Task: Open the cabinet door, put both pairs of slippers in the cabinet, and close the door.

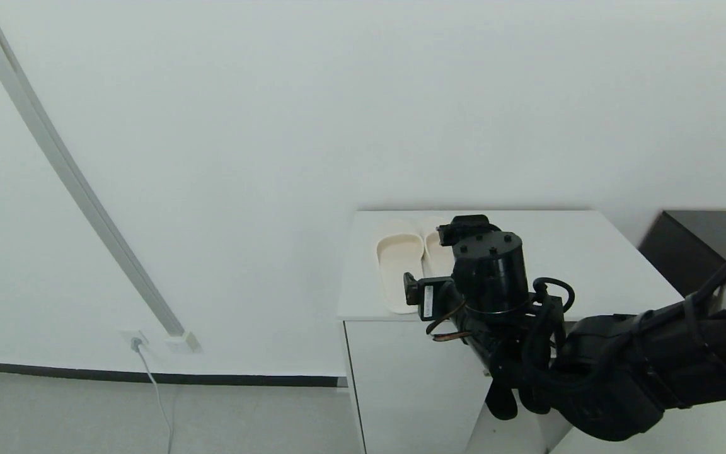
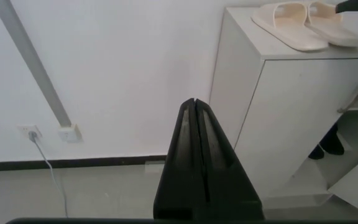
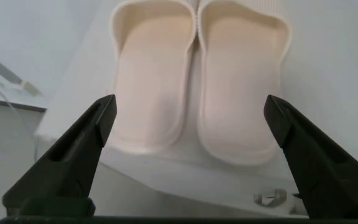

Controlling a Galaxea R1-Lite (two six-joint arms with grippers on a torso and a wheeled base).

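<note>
white cabinet top (image 1: 590, 252) carries cream slippers (image 3: 154, 81), right pincer (image 3: 190, 106) spread wide before them, left pincer (image 2: 195, 106) closed, wall socket (image 2: 31, 132) beyond.

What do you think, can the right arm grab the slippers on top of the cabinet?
Probably yes. The right gripper is open and faces the cream slippers lying on the cabinet top, with nothing in the way.
</note>
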